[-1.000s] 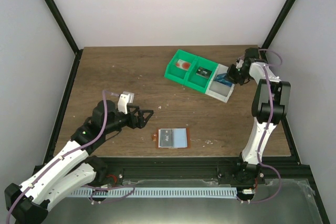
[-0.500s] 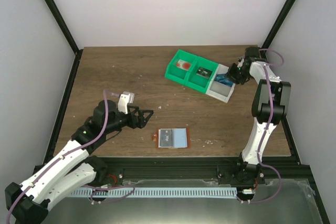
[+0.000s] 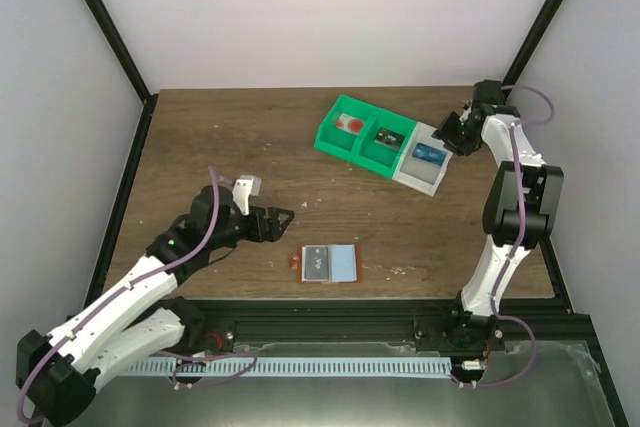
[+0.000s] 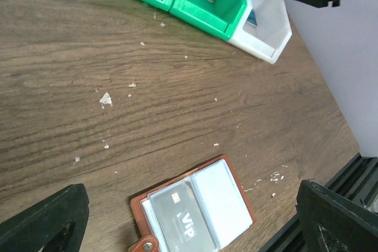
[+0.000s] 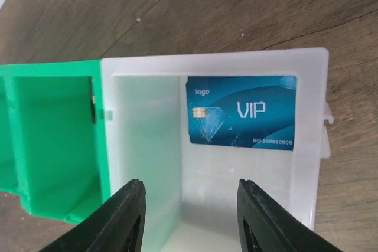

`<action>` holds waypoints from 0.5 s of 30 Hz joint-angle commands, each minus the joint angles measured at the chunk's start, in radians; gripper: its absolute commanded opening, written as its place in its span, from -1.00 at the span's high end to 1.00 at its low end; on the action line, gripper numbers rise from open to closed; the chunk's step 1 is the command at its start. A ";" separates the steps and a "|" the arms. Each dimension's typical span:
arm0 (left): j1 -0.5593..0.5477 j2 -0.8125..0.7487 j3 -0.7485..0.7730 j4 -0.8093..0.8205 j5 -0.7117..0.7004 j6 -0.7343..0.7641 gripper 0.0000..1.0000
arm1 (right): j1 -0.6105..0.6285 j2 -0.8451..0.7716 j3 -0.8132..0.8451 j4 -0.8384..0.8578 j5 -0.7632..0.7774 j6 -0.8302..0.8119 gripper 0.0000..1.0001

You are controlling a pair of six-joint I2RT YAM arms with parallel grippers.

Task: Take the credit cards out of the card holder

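Brown wood-grain counter [image 3: 230, 147] inside white walls with black frame posts, pale crumbs scattered on the wood. We see the card holder [image 3: 330, 264] lying open and flat near the counter's near edge, roughly centre, reddish-brown rim, a grey VIP card [image 4: 176, 219] in its left panel, pale blue-grey panel on the right. The left pincer [image 3: 288, 224] hangs just left of it and slightly farther back, apart from it. It is released, fingers spread wide, nothing between them. In the left wrist view the holder sits low in frame between the two black fingers [image 4: 47, 219], not touched. The right pincer [image 3: 452, 132] is well apart from the holder, at the far right of the counter, above the white bin [image 3: 420, 175]. From its wrist view its fingers are parted and grasp nothing, with the bin below them. A blue VIP card [image 5: 241, 111] lies flat on the white bin's floor. The green tray [image 3: 335, 142] touches the white bin's left side and has two compartments, a reddish card [image 3: 350, 124] in one and a dark card [image 3: 388, 137] in the other.
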 commanded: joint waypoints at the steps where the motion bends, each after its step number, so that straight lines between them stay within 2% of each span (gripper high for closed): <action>1: 0.005 0.040 0.047 -0.030 -0.015 -0.051 -0.94 | 0.011 -0.092 -0.054 0.015 -0.037 -0.002 0.11; 7: 0.006 0.115 0.047 -0.029 0.021 -0.110 -0.87 | 0.030 -0.219 -0.224 0.102 -0.145 -0.015 0.11; 15: 0.005 0.184 0.039 -0.028 0.089 -0.151 -0.70 | 0.153 -0.400 -0.418 0.219 -0.243 0.017 0.10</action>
